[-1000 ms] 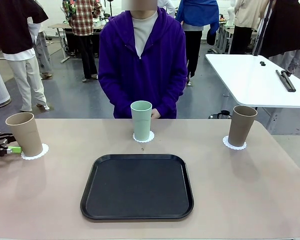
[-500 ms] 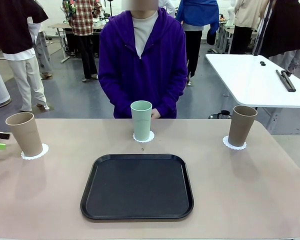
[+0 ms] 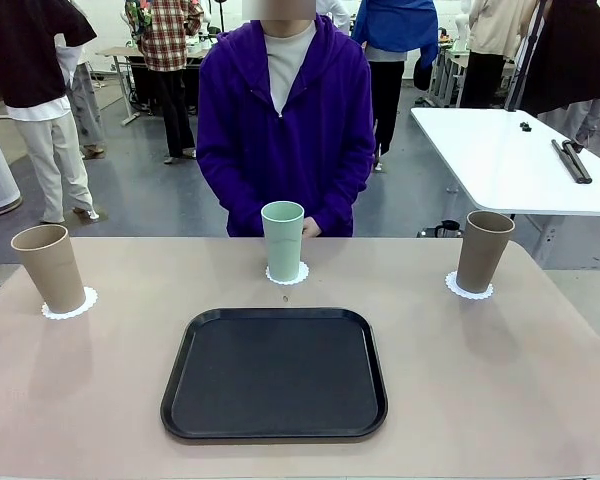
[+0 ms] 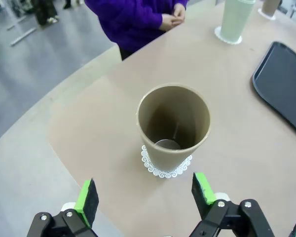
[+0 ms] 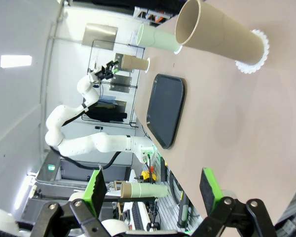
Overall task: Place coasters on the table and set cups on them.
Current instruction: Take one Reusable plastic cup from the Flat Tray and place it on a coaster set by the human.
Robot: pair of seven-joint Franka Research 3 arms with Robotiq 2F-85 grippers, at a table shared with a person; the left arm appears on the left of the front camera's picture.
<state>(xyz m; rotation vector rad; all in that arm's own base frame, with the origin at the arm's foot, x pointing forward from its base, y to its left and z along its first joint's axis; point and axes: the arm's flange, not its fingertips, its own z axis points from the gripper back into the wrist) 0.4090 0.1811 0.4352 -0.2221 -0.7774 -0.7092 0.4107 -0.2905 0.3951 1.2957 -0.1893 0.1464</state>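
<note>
Three cups stand upright on the table (image 3: pixel 500 400), each on a white lacy coaster. The left taupe cup (image 3: pixel 48 267) is on its coaster (image 3: pixel 70 304), the mint cup (image 3: pixel 282 240) on the middle coaster (image 3: pixel 288 276), the right taupe cup (image 3: pixel 483 250) on its coaster (image 3: pixel 469 290). My left gripper (image 4: pixel 144 197) is open, just short of the left taupe cup (image 4: pixel 172 126) and above the table's edge, nothing between its pads. My right gripper (image 5: pixel 152 187) is open too, well back from the right taupe cup (image 5: pixel 219 32) and its coaster (image 5: pixel 255 52).
A black tray (image 3: pixel 274 373) lies empty in the middle near my side. A person in a purple hoodie (image 3: pixel 285 130) stands behind the mint cup with hands (image 4: pixel 171 15) clasped at the far edge. A white table (image 3: pixel 520 160) stands at the back right.
My left gripper has risen near the left taupe cup and slipped past the front view's edge. Cups, coasters and the person are unmoved.
</note>
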